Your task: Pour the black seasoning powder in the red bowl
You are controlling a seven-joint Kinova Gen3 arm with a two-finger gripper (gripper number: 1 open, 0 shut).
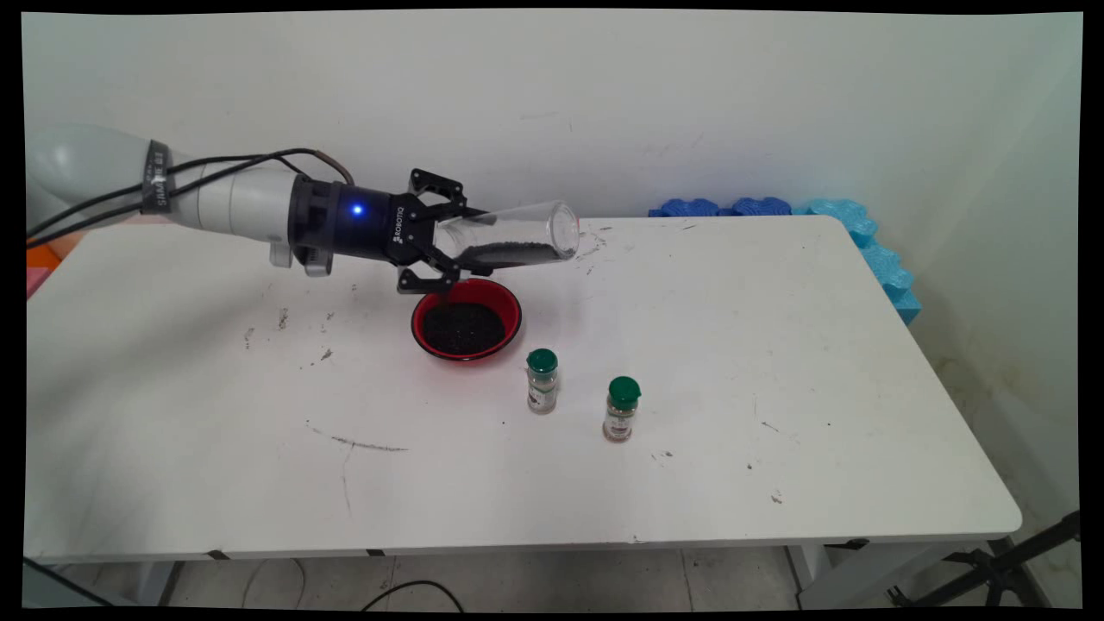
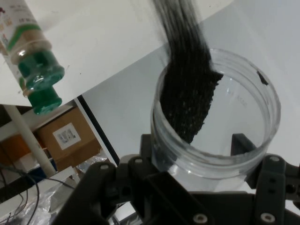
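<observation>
Main view: scuffed white table (image 1: 776, 362), pale wall (image 1: 690, 86).

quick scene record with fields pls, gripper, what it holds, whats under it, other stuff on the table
gripper: gripper shut on the clear jar, above the table
held thing: clear jar lying near horizontal, open mouth pointing left, dark grains along its lower side
below: red bowl holding dark grains, under the gripper
nearby: two green-capped spice jars upright, right of the bowl, apart from each other
surface: white table, scuffed
behind: blue foam pieces at the far right edge
</observation>
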